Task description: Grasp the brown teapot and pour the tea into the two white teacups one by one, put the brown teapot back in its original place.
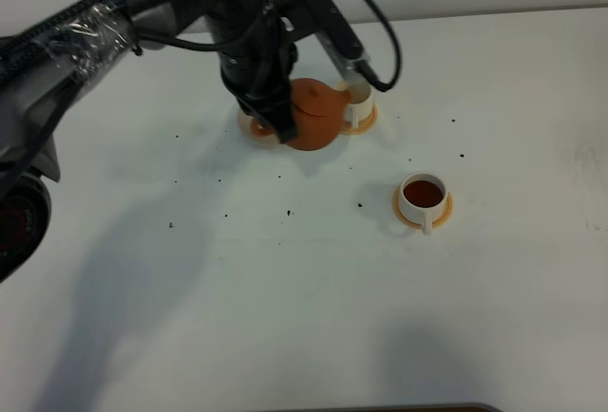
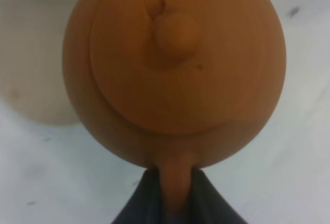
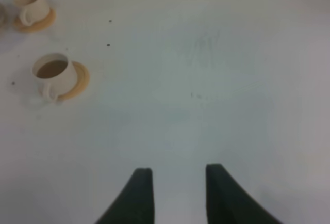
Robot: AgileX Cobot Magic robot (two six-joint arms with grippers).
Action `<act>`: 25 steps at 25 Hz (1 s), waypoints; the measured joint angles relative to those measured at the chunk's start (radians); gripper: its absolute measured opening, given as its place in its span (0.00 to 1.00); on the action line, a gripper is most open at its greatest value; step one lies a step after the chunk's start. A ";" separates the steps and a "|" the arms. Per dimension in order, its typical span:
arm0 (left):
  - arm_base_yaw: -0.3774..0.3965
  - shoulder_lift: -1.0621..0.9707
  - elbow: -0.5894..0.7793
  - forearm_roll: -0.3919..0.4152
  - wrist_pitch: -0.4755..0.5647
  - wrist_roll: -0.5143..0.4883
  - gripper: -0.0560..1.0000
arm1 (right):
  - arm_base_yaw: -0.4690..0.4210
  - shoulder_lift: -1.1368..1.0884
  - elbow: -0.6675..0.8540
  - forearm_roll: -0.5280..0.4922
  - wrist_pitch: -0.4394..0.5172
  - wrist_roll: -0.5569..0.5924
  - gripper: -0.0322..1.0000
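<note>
**Left gripper [image 2: 176, 197] clamped on teapot [image 1: 314, 114] handle**

Teapot is at the back of the table [image 1: 285, 289], just beside the far cup [image 1: 361, 101], partly over the coaster [image 1: 255, 128]. Near cup [image 1: 423, 194] holds dark tea. Right gripper [image 3: 179, 195] has its jaws apart above the table.

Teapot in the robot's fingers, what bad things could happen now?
1. The left fingers pinch only the thin handle, so the brown teapot might slip or swing.
2. It hangs right by the far teacup, so it could bump the cup or spill tea onto the table.
3. Nothing holds the lid, so tipping far might drop it.
</note>
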 joint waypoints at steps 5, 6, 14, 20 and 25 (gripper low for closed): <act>0.057 0.000 0.000 0.005 -0.058 0.173 0.15 | 0.000 0.000 0.000 0.000 0.000 0.000 0.27; 0.065 0.000 0.000 0.005 -0.080 0.200 0.15 | 0.000 0.000 0.000 -0.001 0.000 0.000 0.27; 0.108 0.006 0.000 0.003 -0.148 0.325 0.15 | 0.000 0.000 0.000 -0.001 0.000 0.000 0.27; 0.122 0.057 0.000 0.011 -0.185 0.411 0.15 | 0.000 0.000 0.000 -0.001 0.000 0.000 0.27; 0.123 0.092 0.000 0.037 -0.269 0.449 0.15 | 0.000 0.000 0.000 -0.001 0.000 0.000 0.27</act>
